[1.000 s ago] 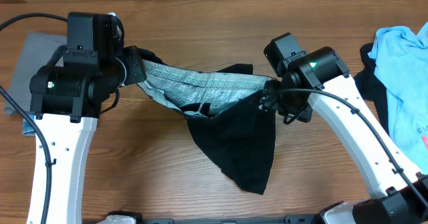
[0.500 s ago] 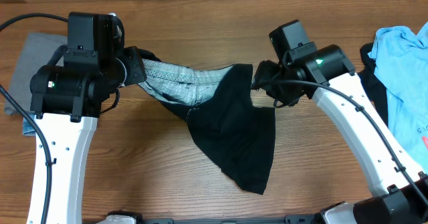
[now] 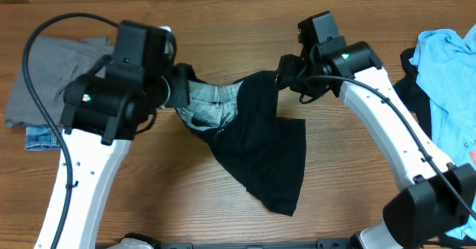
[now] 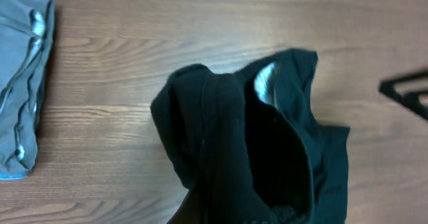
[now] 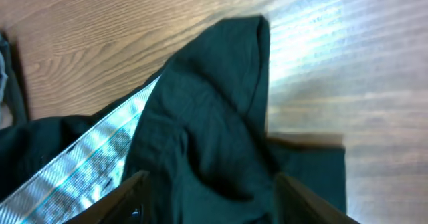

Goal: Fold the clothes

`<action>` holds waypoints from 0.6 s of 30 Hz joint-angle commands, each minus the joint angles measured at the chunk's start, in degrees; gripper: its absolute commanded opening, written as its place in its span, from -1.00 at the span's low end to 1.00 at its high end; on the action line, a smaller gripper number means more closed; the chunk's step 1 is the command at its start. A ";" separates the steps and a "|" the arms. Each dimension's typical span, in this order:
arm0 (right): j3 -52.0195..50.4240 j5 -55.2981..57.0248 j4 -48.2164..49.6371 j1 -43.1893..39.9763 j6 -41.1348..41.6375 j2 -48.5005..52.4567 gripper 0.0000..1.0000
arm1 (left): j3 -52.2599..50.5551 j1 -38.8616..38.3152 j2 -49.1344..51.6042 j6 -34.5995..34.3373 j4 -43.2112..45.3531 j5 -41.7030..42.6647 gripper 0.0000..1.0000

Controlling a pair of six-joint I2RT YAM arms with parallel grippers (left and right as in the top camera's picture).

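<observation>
The large black garment (image 3: 260, 152) with a grey inner waistband (image 3: 212, 100) hangs from my left gripper over the middle of the table, its lower part trailing toward the front. My left gripper (image 3: 182, 93) is shut on its left end; in the left wrist view the bunched black fabric (image 4: 247, 144) hides the jaws. My right gripper (image 3: 286, 74) is at the garment's right end. In the right wrist view its fingers (image 5: 207, 190) stand wide apart with black fabric (image 5: 200, 117) lying between them.
A grey piece (image 3: 44, 78) lies on a denim piece (image 3: 41, 139) at the far left; the grey piece also shows in the left wrist view (image 4: 20, 83). A light blue T-shirt (image 3: 446, 78) lies over another dark piece (image 3: 407, 93) at the right edge.
My left arm has moved right, toward the centre. My right gripper has moved up and left, and the black fabric has flipped over most of the grey waistband, which now sags.
</observation>
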 commanded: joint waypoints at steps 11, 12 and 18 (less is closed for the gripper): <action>-0.13 -8.92 7.63 -1.11 -9.40 3.34 0.22 | 1.86 -3.26 -19.30 1.40 3.72 -2.10 -0.92; -0.13 -9.31 7.69 -1.11 -9.42 3.34 0.22 | 1.86 -3.26 -20.83 1.44 4.04 -2.05 -0.92; -0.13 -17.18 9.79 -0.74 -12.50 3.34 0.24 | 1.86 -3.26 -24.00 3.43 3.67 -2.03 -0.92</action>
